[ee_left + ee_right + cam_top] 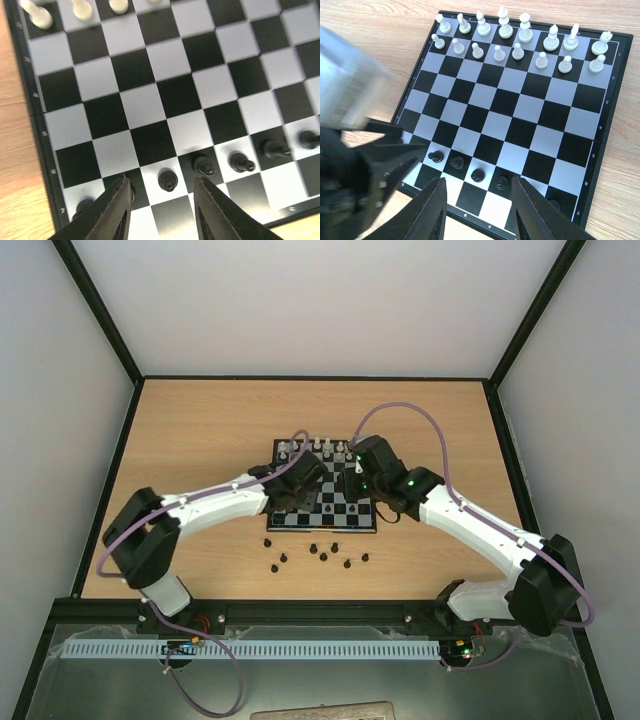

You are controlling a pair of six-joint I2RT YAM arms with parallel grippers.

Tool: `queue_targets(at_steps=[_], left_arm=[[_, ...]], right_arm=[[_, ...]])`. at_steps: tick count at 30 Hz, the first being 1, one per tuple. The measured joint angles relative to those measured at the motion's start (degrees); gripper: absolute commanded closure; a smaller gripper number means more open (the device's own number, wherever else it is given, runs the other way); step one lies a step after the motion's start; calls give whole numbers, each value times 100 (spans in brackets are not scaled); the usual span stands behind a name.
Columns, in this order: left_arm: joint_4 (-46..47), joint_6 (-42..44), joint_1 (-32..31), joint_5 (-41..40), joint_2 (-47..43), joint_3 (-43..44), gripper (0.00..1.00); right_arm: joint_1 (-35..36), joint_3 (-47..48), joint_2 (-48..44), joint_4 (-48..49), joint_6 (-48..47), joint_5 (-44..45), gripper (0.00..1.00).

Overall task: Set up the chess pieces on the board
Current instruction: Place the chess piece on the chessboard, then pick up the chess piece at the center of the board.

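Note:
The board (325, 502) lies mid-table, with white pieces along its far rows. In the left wrist view my left gripper (161, 180) hangs low over the near rows. It is open, and a black pawn (167, 181) stands free on a white square between its fingers without touching either. More black pawns (241, 162) line the same row to the right, and one (82, 205) is half hidden behind the left finger. My right gripper (479, 181) hovers open and empty above the row of black pawns (456, 162). Several black chess pieces (323, 557) lie on the table in front of the board.
White pieces (505, 31) fill the board's two far rows. The left arm (350, 165) shows as a blur close to the right gripper's left side. Both grippers (298, 483) (352, 485) crowd over the board. Black bars (100, 490) edge the wooden table.

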Motion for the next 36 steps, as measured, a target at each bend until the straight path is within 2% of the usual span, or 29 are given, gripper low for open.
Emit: queue_targets(at_steps=[5,7,10,11,12,13,21,25,36], left_arm=[[68,7,-4,-162,-931,-190,43],[98,28,-13,-195,-1338,-428,35],[92,66,-22,-214,-1886,-831,22],[118,63,-22,-210,-2028,-944,18],[131,76,-22,-210,-2157,-1047,3],[162,61,-22,-186,-2319,-1180,1],[442,26,-24,-44,-3056,-1622,1],[634,-9,-24,42,-3178,-1875,1],[848,-66,-24,155,-3307,-2339,1]], right_arm=[[0,-20,11,-2,-2,-2,58],[0,-20,46,-4,-4,-11,52],[0,-31,103,-7,59,-39,33],[0,-57,105,-2,59,-63,22],[0,-114,94,0,83,-92,2],[0,-195,74,-2,149,-129,1],[0,-1108,-575,-243,562,-197,1],[15,-1558,-1005,-387,922,-216,19],[835,-2208,-1062,-560,1961,7,46]])
